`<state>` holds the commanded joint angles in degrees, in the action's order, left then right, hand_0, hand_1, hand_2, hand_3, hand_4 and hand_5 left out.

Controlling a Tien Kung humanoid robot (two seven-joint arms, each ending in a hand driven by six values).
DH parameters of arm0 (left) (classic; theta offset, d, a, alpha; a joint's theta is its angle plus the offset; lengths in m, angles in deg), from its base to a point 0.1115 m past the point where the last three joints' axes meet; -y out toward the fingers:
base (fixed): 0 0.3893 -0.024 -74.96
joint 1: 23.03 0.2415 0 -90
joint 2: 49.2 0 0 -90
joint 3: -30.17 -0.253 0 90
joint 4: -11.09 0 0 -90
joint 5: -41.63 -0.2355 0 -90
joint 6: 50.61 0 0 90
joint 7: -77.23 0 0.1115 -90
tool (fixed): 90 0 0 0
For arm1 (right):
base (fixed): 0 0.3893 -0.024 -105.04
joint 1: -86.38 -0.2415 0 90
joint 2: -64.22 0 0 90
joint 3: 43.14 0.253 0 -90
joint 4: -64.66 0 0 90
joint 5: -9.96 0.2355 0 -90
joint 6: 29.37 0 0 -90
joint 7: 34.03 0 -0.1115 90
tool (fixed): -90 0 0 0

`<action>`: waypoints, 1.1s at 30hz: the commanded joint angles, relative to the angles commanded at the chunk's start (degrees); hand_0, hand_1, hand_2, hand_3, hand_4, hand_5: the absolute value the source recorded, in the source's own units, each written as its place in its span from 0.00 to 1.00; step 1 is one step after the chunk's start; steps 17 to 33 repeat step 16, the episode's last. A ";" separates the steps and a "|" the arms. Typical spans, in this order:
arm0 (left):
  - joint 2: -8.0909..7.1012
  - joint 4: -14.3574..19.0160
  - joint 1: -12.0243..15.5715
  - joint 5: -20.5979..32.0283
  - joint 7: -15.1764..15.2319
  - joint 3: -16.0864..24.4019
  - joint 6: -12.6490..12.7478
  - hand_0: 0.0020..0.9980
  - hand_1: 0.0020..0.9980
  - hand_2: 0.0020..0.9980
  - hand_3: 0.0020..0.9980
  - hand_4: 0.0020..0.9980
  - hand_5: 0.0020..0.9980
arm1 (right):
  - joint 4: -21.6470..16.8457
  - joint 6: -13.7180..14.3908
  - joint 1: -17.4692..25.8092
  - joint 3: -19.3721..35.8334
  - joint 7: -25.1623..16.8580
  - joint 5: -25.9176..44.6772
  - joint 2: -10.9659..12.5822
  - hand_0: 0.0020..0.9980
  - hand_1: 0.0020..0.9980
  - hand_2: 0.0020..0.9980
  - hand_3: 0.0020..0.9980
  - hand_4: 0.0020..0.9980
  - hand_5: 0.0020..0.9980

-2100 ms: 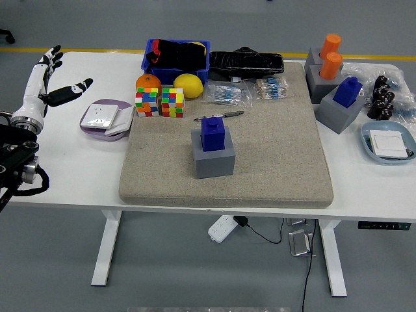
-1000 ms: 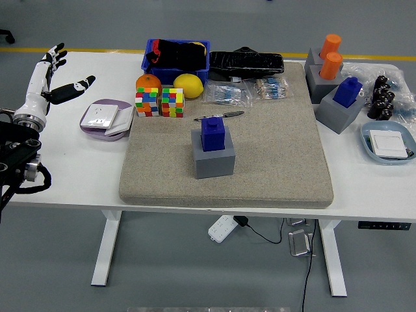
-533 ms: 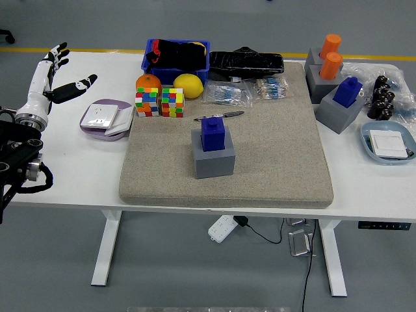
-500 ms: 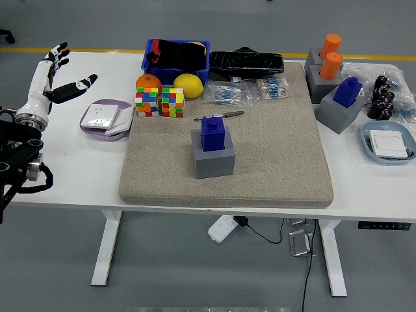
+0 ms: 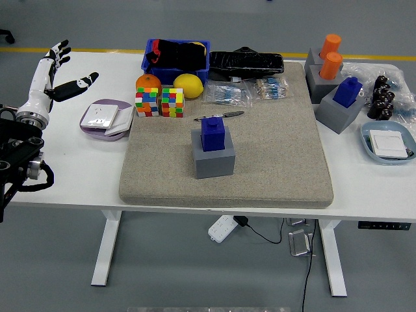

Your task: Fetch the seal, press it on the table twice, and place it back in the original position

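A blue seal (image 5: 212,132) stands upright in a grey block holder (image 5: 213,159) in the middle of the beige felt mat (image 5: 273,156). My left hand (image 5: 60,75) is raised over the table's far left side, well left of the seal, with its fingers spread and holding nothing. My right arm is out of view.
Toward the back of the mat's left part lie two colour cubes (image 5: 160,102), an orange (image 5: 148,82), a lemon (image 5: 188,85), a blue bin (image 5: 177,55) and a pen (image 5: 219,116). A purple dish (image 5: 104,118) sits near my left hand. More seals in grey holders (image 5: 338,97) and a blue tray (image 5: 388,143) stand at right.
My left hand has drifted slightly up and away from me. The seal and the other objects have not moved.
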<state>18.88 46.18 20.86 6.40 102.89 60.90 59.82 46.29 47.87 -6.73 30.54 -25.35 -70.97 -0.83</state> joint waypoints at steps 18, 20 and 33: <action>-0.17 0.00 -0.16 -0.09 -0.10 -0.37 -0.02 0.97 0.92 0.95 0.96 0.87 0.18 | 0.02 -0.06 -0.08 -0.56 -0.06 0.02 0.16 0.83 0.74 0.73 0.70 0.80 0.59; -0.17 0.00 -0.16 -0.09 -0.10 -0.37 -0.02 0.97 0.92 0.95 0.96 0.87 0.18 | 0.02 -0.06 -0.08 -0.56 -0.06 0.02 0.16 0.83 0.74 0.73 0.70 0.80 0.59; -0.17 0.00 -0.16 -0.09 -0.10 -0.37 -0.02 0.97 0.92 0.95 0.96 0.87 0.18 | 0.02 -0.06 -0.08 -0.56 -0.06 0.02 0.16 0.83 0.74 0.73 0.70 0.80 0.59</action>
